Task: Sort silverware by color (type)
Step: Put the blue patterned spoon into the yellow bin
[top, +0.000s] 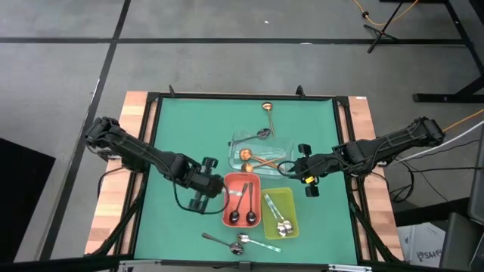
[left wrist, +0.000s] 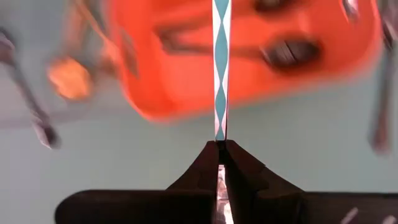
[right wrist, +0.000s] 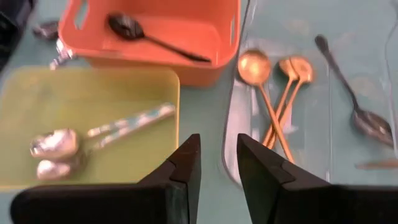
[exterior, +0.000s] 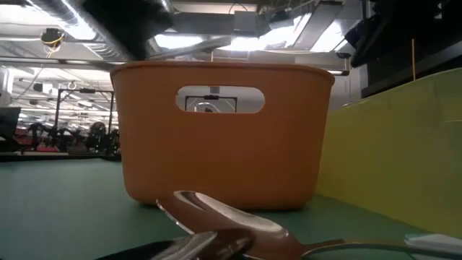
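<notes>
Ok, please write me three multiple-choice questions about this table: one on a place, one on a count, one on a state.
1. The copper spoon outside the trays lies: A) beyond the clear tray B) on the floor C) in a person's hand.
2. Dark spoons in the red tray: A) none B) two C) five.
3. The right gripper is: A) open, empty B) shut on a spoon C) shut, empty.
Answers: 1 A, it lies alone past that tray; 2 B, two lie side by side; 3 A, its fingers stand apart, nothing between.

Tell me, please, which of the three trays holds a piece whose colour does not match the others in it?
The clear tray: a dark spoon lies beside its copper-gold spoons.
</notes>
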You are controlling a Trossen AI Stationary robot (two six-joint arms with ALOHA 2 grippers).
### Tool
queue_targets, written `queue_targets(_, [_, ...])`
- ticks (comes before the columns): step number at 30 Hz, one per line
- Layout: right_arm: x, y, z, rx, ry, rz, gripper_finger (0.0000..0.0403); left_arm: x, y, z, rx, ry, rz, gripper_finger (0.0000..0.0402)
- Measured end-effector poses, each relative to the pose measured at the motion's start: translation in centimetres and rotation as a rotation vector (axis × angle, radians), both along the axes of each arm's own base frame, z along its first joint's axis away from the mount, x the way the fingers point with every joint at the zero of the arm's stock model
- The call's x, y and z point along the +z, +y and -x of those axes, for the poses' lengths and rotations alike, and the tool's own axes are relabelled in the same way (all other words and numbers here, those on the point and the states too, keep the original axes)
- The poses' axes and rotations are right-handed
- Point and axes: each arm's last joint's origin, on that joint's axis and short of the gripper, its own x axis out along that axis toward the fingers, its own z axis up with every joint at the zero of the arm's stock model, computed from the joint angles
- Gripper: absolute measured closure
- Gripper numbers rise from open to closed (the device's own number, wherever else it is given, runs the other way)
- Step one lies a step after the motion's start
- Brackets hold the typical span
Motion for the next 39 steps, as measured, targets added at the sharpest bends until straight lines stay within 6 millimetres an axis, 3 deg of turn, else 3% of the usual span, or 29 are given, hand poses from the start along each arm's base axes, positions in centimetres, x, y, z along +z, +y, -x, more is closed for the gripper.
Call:
queue_targets(8, [1.3,0.4,-1.1,0.000,-0.176,-0.057,0.0310,2.1,1.2,-3.4,0.165,-0.409,-0.037,0.0395])
queue_targets(15, [2.6,0.6,-1.9,0.025,-0.331,-0.071,0.0310,4.1,1.8,-5.2,0.101,-0.647,-0.068,0.0395])
queue_targets(31, [5.9,0.9,-2.9,0.169,-0.714,0.112,0.0310,6.3,2.7,-6.4,0.098,-0.870,-0.075,0.0395])
queue_targets(39, [6.9,0.8,-3.0,0.149,-0.813,0.185,0.0310,6.9,2.7,-6.5,0.110,-0.934,-0.058,0.0395])
